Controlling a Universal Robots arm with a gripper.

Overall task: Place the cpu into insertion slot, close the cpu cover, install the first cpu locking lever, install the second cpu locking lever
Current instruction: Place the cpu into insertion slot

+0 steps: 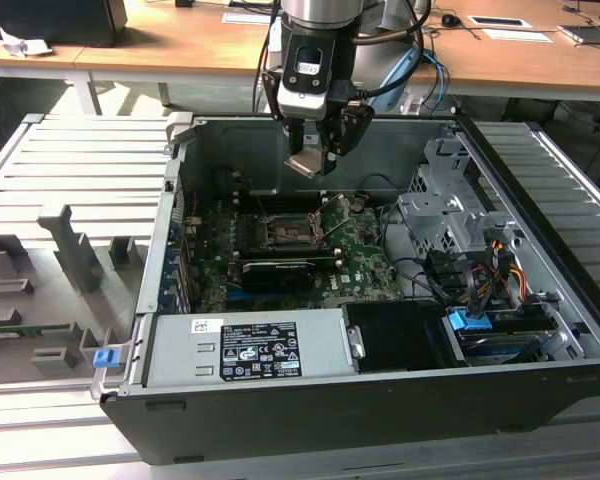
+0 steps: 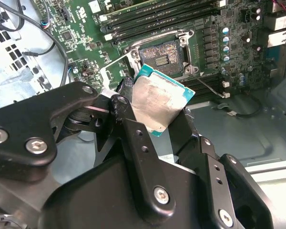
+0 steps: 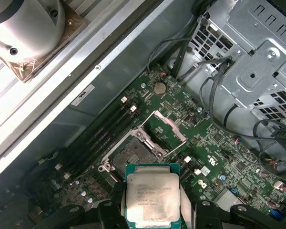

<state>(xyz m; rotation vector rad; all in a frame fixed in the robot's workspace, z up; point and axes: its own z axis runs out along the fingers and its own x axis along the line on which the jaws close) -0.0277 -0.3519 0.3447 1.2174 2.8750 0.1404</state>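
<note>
1. The gripper (image 2: 155, 113) carries the cpu (image 2: 158, 101). Its jaws are clamped on two opposite edges, with the black fingers (image 2: 122, 107) bearing on the chip's green rim.
2. In the exterior view the cpu (image 1: 303, 162) hangs in the air well above the socket (image 1: 280, 232), clear of the board (image 1: 365, 262).
3. The step in hand looks to be the placing. To do it well, the chip should be squared to the socket's outline and brought level before it goes down. It should then sink straight, without sliding, because the bare contact bed would likely not forgive a scrape or a dropped corner.
4. The pale metal top faces both wrist cameras. The chip appears slightly longer than wide, with the fingers on its long sides. In the first wrist view the long axis of the cpu (image 3: 152, 194) runs roughly toward the socket (image 3: 133, 153). In the exterior view it seems canted, not level with the board.
5. The socket (image 2: 162, 53) lies open and bare, with no chip seated.
6. The cover (image 3: 171, 127) stands raised at one edge of the socket, its window open to the board behind.
7. Memory slots (image 3: 105, 128) run alongside the socket on both sides.
8. Beyond the socket, the grey case (image 1: 240, 150) walls in the board.
</note>
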